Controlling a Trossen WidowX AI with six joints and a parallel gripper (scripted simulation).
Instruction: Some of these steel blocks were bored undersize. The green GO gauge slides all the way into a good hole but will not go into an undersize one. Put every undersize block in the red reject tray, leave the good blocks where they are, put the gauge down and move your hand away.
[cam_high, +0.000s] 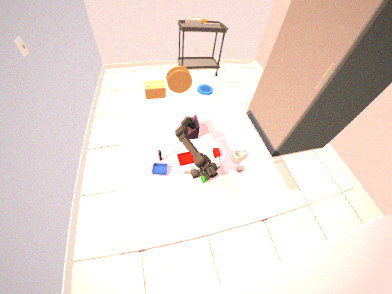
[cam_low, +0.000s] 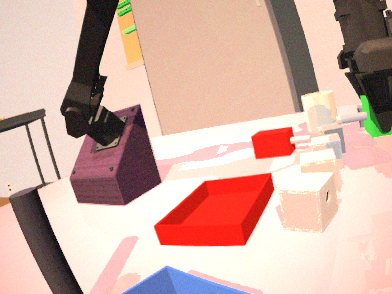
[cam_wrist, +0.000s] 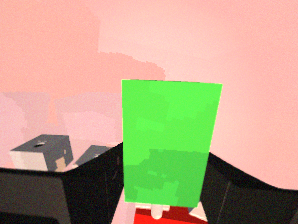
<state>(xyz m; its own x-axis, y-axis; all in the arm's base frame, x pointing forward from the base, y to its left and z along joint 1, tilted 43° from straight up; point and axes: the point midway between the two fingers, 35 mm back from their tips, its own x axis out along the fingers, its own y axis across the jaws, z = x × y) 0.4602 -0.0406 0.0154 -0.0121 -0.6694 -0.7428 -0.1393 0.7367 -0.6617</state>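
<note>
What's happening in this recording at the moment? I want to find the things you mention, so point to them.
A dark robot arm's end effector (cam_high: 203, 176) (cam_low: 376, 107) (cam_wrist: 160, 143) is shut on the green block-shaped handle of the GO gauge (cam_high: 203, 178) (cam_low: 370, 118) (cam_wrist: 170, 135), holding it up near the row of pale steel blocks (cam_low: 306, 201) (cam_wrist: 59, 150). Whether its pin is entering a hole cannot be told. The shallow red rectangular reject tray (cam_high: 185, 158) (cam_low: 200, 235) has no block in it, so sorting appears to be at the checking stage.
</note>
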